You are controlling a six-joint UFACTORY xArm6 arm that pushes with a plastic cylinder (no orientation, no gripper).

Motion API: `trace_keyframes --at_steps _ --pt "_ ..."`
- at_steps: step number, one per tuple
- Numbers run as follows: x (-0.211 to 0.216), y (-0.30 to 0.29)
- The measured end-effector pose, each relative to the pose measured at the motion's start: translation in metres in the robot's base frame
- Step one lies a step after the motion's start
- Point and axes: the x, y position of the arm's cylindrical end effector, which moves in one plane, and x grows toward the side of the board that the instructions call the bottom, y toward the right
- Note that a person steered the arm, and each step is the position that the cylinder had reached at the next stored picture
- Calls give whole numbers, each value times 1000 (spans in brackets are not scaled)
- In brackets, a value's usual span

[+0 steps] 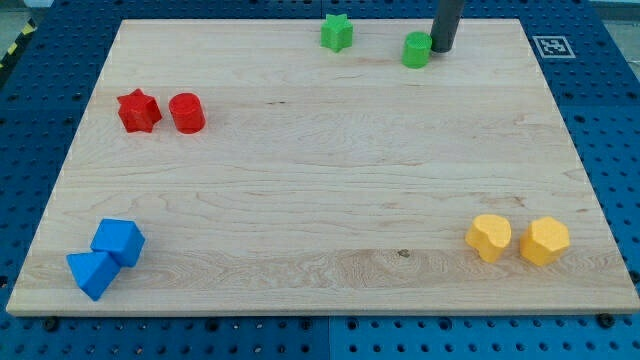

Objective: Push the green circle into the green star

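Note:
The green circle (416, 49) is a short green cylinder near the view's top, right of centre, on the wooden board (320, 180). The green star (337, 32) lies to its left, near the board's top edge, with a clear gap between them. My tip (441, 47) is the lower end of the dark rod coming down from the view's top. It stands just to the right of the green circle, touching or nearly touching its right side.
A red star (138, 110) and a red cylinder (187, 113) sit side by side at the left. Two blue blocks (118, 242) (92, 273) lie at bottom left. Two yellow blocks (489, 237) (544, 240) lie at bottom right. A marker tag (549, 46) is beyond the top right corner.

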Motion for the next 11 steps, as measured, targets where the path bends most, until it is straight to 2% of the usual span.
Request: trace_keyframes --at_steps 1,4,10,11 --pt "16 0" --pt "17 -10" --pt "7 -104" --pt "59 -55"
